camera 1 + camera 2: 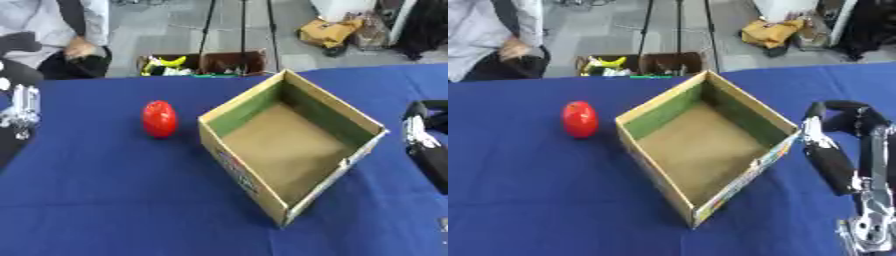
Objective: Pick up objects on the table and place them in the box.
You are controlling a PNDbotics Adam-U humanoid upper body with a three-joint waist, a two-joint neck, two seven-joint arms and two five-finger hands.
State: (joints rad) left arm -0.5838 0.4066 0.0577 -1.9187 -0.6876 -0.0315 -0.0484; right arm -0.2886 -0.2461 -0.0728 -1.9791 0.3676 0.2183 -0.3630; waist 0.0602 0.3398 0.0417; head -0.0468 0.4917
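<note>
Both hands half out of sight, far clutter a blur

The left hand (19, 107) is cut by the picture's left edge; the right hand (837, 150) runs off the right side, fingers impossible to read. Beyond the worktop (105, 200), a brown crate (203, 63) holds yellow and green shapes too blurred to name.

One red object (159, 118) and one open cardboard box (354, 113) on the table (105, 200).

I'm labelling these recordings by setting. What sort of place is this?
Probably a lab or test room rather than a home: a blue-covered table with only a cardboard box and a red object, tripod legs on grey floor, and a bin of props behind.
</note>
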